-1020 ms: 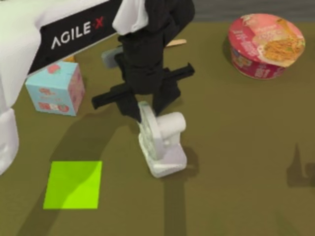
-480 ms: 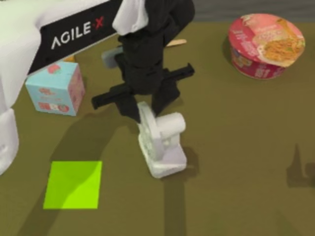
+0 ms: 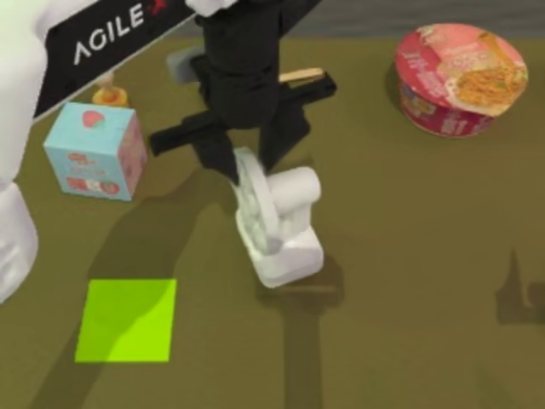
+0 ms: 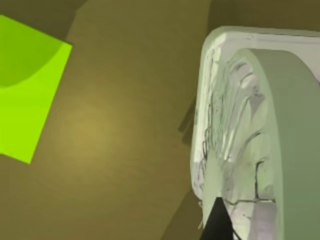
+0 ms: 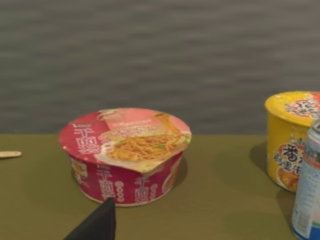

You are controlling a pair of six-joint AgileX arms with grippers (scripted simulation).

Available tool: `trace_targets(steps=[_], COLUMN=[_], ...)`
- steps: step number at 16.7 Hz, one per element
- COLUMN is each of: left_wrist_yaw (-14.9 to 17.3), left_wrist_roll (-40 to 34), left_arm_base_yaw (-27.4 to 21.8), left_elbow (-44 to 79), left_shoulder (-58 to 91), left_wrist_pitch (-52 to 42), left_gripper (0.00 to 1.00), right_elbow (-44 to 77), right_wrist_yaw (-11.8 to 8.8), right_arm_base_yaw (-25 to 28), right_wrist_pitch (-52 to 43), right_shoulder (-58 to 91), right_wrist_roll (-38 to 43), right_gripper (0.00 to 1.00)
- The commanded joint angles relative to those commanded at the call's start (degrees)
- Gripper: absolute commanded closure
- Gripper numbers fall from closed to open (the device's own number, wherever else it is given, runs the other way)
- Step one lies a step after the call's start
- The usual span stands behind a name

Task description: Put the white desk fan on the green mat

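Top view, surroundings: blue box (image 3: pixel 94 152) near the left edge, pink noodle bowl (image 3: pixel 458 78) far right, both well apart from the green mat (image 3: pixel 127 319)
Top view, grasp: left gripper (image 3: pixel 245 175) clamped on the round head of the white desk fan (image 3: pixel 276 226), right of the mat
Left wrist view: fan grille (image 4: pixel 235 140) close, all white; mat (image 4: pixel 25 85) apart
Right wrist view: noodle bowl (image 5: pixel 125 154), yellow cup (image 5: pixel 291 137), can (image 5: pixel 307 190); right gripper's fingers cannot be told

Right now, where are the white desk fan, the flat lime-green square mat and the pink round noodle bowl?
White desk fan (image 3: pixel 288 254): top view, on its blocky base.
Green mat (image 3: pixel 126 320): top view, at its middle.
Pink noodle bowl (image 5: pixel 125 152): right wrist view, on its lid.
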Motion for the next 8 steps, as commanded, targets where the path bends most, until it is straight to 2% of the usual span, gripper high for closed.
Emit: trace_targets(steps=[8], left_wrist_yaw=[0.0], left_wrist_roll=[-0.6], left_arm_base_yaw=[0.1], left_elbow=[1.7], left_shoulder=[-0.5], left_wrist_pitch=[-2.3], left_gripper=[1.00], right_elbow=[0.0], right_wrist_yaw=[0.0], right_arm_base_yaw=[0.0], right_wrist_pitch=[0.0], right_shoulder=[0.0], right_wrist_roll=[0.0], right_gripper=[0.00])
